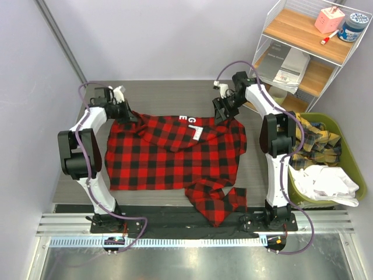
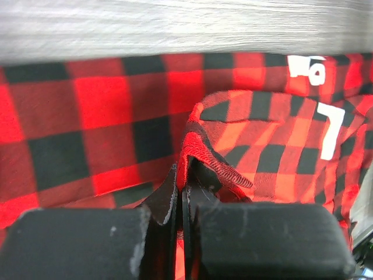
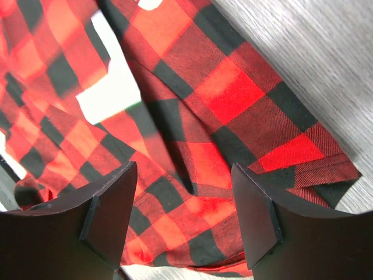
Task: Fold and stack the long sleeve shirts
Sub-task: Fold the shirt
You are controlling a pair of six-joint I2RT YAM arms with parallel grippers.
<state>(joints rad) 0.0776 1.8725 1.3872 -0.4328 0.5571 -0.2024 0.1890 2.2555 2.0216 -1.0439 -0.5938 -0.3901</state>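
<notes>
Top external view: at the desk's [image 1: 175, 93] far left, the left gripper [image 1: 124, 111] is clamped on a fold of the red-and-black checked shirt [image 1: 175, 154]. The shirt lies spread mid-desk, and one sleeve [image 1: 217, 201] spills over the near edge. The right gripper [image 1: 224, 112] stands over the shirt's far right corner, fingers apart. Past the right edge are a green bin [image 1: 352, 160] of clothes and a wire shelf [image 1: 291, 26].

Red-and-black check shirt [image 3: 233, 99] on grey table [image 3: 326, 52], right gripper [image 3: 183, 204] jaws spread wide over it
</notes>
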